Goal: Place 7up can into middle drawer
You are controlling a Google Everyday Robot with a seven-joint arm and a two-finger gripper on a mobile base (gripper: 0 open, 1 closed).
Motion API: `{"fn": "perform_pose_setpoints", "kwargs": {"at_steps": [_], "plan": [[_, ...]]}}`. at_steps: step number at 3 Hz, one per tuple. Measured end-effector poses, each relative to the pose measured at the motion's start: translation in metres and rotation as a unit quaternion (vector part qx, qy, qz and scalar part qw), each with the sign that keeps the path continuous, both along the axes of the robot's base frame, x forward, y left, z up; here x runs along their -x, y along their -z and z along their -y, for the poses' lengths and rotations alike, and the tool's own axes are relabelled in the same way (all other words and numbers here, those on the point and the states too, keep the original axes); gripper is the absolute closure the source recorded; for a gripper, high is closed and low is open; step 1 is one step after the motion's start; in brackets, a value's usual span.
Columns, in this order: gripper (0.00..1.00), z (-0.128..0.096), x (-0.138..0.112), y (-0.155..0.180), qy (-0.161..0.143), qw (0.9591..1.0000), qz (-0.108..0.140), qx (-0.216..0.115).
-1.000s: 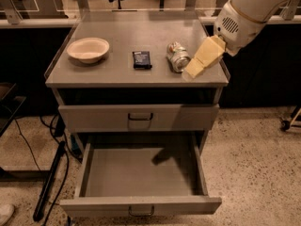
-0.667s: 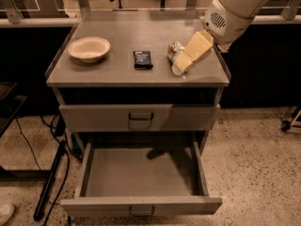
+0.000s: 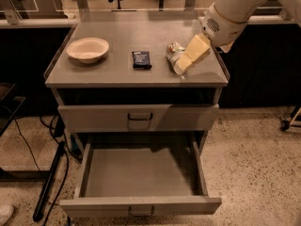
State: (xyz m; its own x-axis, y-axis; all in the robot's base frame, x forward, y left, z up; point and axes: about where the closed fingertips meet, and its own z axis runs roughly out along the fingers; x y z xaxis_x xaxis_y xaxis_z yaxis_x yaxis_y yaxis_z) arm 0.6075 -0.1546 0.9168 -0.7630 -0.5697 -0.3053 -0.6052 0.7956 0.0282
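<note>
The 7up can (image 3: 172, 51) lies on its side on the right part of the grey cabinet top (image 3: 117, 76); its silver end and green-white label show. My gripper (image 3: 182, 67), cream-coloured on a white arm, reaches down from the upper right and hovers above the can, covering part of it. The middle drawer (image 3: 141, 205) is pulled wide open below, its shallow grey interior bare. The gripper is well above and behind this drawer.
A cream bowl (image 3: 87, 49) stands at the left of the cabinet top, with a flat dark packet (image 3: 141, 59) in the middle. The upper drawer (image 3: 138, 117) is closed. Black cables and a bar (image 3: 47, 187) lie on the floor at the left.
My gripper has moved left across the cabinet top, from beside the can to above it. The can, bowl, packet and drawers have stayed in place.
</note>
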Motion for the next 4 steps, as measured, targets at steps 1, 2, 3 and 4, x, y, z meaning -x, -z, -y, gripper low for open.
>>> {"fn": "perform_pose_setpoints", "kwargs": {"at_steps": [1,2,3,4], "plan": [[0.0,-0.003,-0.002,-0.001,0.001,1.0,-0.001,-0.008],[0.0,-0.003,-0.013,0.005,0.037,0.9988,-0.028,-0.017],[0.0,0.001,-0.026,0.009,0.076,0.9962,-0.039,-0.014],[0.0,0.001,-0.027,0.009,0.076,0.9962,-0.039,-0.014]]}}
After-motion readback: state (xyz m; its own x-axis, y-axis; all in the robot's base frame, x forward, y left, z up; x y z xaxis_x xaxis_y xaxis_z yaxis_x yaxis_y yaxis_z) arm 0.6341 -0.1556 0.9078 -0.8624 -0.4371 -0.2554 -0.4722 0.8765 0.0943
